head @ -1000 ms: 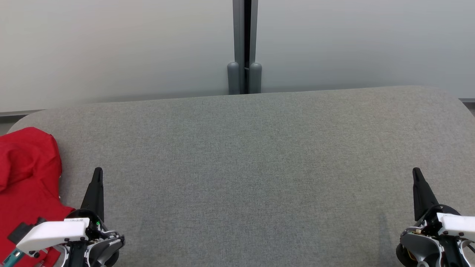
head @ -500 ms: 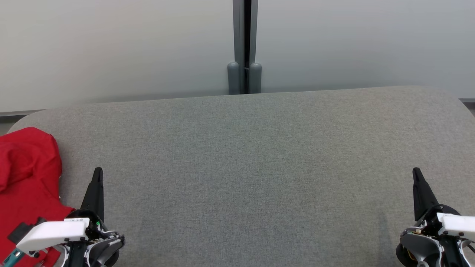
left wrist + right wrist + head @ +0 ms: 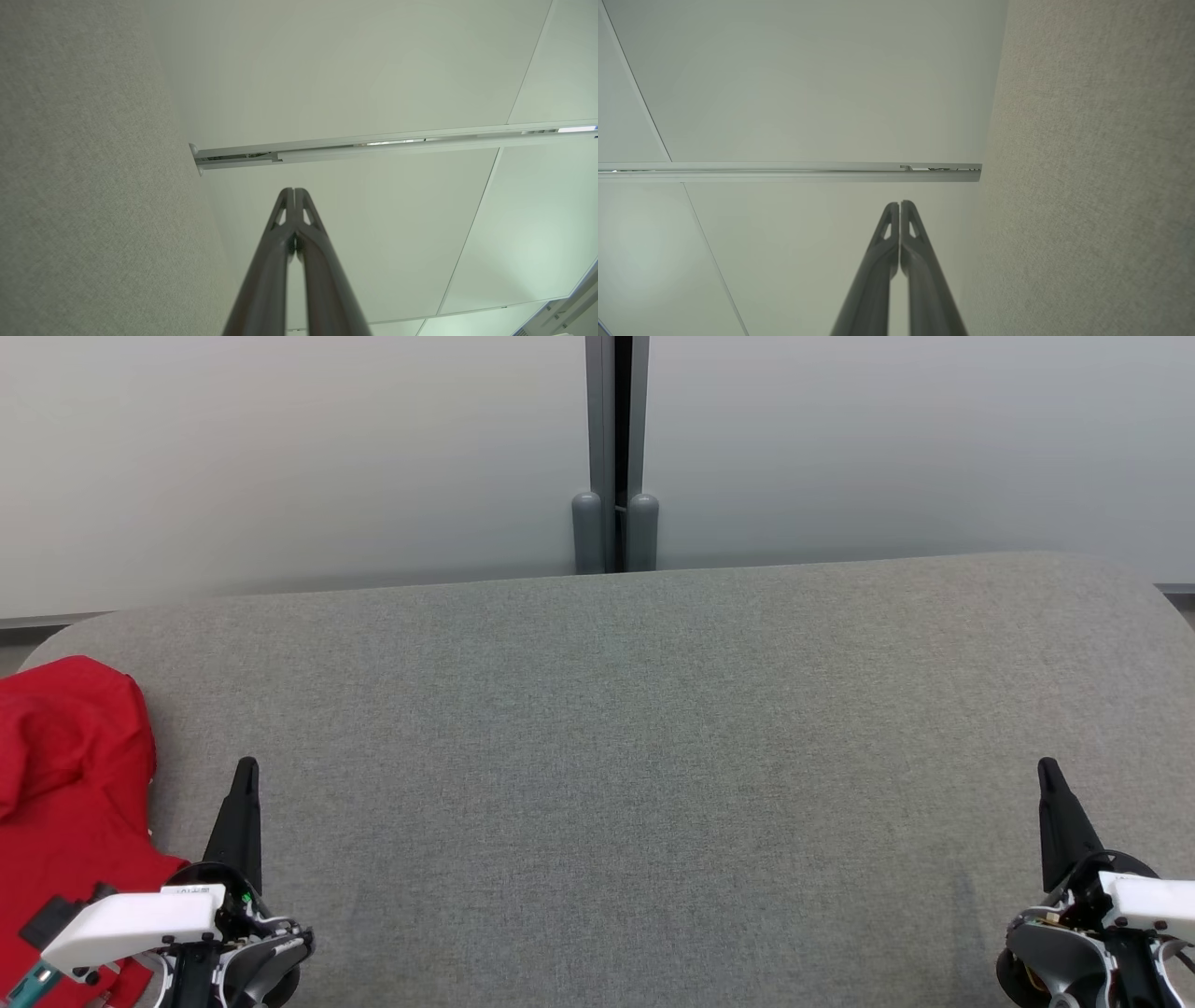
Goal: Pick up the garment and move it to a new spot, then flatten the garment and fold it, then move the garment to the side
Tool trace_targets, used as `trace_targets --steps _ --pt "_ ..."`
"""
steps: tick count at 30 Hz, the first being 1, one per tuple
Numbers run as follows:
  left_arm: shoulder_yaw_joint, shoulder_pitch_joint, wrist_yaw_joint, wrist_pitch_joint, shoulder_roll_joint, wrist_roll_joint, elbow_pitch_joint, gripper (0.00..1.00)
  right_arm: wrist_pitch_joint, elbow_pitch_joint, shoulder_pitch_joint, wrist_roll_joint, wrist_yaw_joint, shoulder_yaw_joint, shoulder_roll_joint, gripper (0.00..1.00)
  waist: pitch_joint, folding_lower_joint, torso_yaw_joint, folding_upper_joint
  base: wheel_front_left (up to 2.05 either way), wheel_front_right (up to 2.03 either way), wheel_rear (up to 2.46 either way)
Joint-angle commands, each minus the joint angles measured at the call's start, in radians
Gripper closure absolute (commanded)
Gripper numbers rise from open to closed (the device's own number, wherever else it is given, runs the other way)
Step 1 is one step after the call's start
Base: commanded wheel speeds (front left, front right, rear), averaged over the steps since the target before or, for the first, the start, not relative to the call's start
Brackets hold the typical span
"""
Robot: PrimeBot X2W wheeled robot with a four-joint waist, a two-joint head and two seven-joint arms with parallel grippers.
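Along the left edge of the table (image 3: 653, 737), the garment (image 3: 65, 784) is lying bunched, not folded. Left tool (image 3: 246, 767) and right tool (image 3: 1047, 767) are sitting by the near edge, well apart, both pinched closed and gripping nothing. Pickup, flattening, folding and setting aside all seem to be waiting.

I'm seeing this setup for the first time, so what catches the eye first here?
The red garment stands out, lying rumpled at the far left edge of the grey table, partly cut off by the head view's border. The left gripper and right gripper sit shut and empty at that view's lower corners, and a dark post splits the pale wall behind.
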Motion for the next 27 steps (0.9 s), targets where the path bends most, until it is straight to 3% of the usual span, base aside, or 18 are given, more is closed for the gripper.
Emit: trace_targets --steps 1,27 --pt "0.002 -0.011 -0.004 0.001 0.004 0.003 0.000 1.00 0.004 0.000 -0.008 0.003 0.000 0.001 -0.002 1.00 0.000 0.0000 0.000 0.0000 0.00 0.00 0.00" --pt "0.002 -0.011 -0.004 0.001 0.004 0.003 0.000 1.00 0.004 0.000 -0.008 0.004 0.000 0.001 -0.002 1.00 0.000 0.0000 0.000 0.0000 0.00 0.00 0.00"
